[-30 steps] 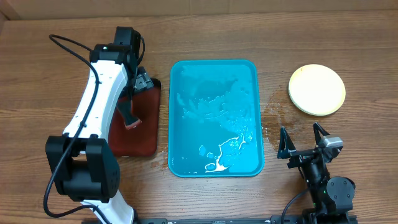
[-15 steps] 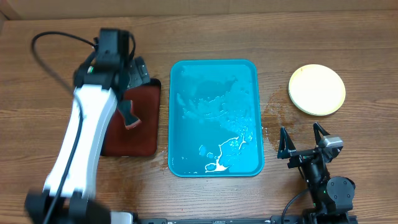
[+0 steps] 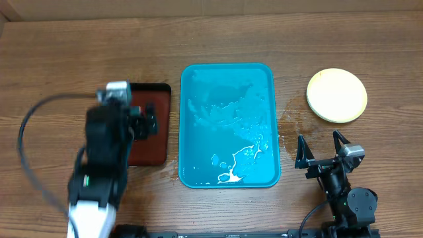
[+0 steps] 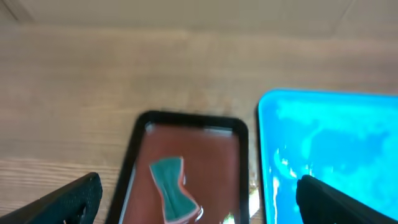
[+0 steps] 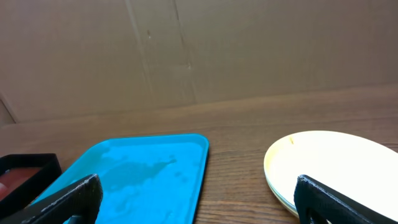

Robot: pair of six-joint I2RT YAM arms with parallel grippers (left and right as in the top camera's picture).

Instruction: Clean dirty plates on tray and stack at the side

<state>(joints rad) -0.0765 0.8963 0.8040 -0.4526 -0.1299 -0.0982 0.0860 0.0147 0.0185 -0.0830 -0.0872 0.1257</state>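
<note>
The turquoise tray point(image 3: 228, 125) lies in the middle of the table, wet and holding no plates; it also shows in the left wrist view point(image 4: 336, 149) and the right wrist view point(image 5: 137, 171). The plates point(image 3: 336, 95) sit in a stack at the right, a cream one with a yellow-green rim on top; the stack also shows in the right wrist view point(image 5: 339, 165). My left gripper point(image 4: 199, 202) is open and empty above the dark red-brown tray. My right gripper point(image 3: 320, 151) is open and empty, well above the table near its front right edge.
A dark red-brown tray with a black rim point(image 3: 149, 132) lies left of the turquoise tray and holds a green-and-red sponge point(image 4: 173, 190). Water spots mark the wood between the turquoise tray and the plates. A cardboard wall stands behind the table.
My left arm has pulled back toward the front of the table, away from the sponge, which stays on the red-brown tray. The right arm has not moved.
</note>
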